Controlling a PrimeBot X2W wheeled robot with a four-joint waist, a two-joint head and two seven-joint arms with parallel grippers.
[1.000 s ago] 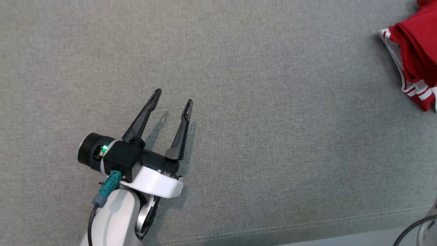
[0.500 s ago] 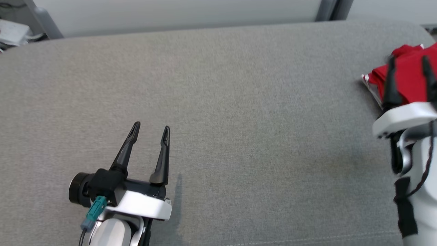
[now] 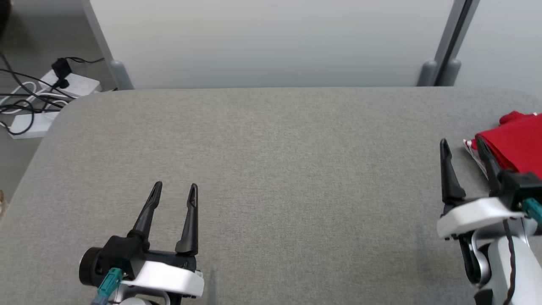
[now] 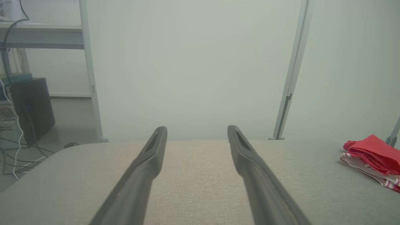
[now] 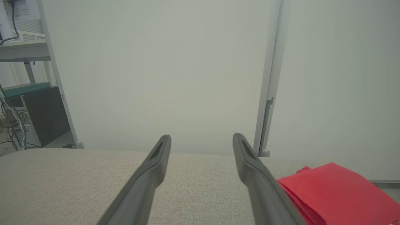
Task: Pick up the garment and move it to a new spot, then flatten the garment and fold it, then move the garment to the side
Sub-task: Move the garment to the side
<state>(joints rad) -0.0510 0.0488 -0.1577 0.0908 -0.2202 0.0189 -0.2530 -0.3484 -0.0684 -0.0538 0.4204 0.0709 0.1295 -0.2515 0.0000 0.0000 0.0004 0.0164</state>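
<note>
The left gripper is hovering over the near left of the grey woven pad, its two long dark tapering fingers spreading wide and holding nothing. The right gripper is standing equally wide and empty at the near right, its outer finger lying just beside the garment; whether it is touching the cloth I cannot tell. The garment, red with white striped trim, is sitting folded in a soft stack at the pad's right edge. Beyond the pad's rounded far edge a smooth pale panel is standing, and white power strips with black cables are trailing on the floor at the far left.
</note>
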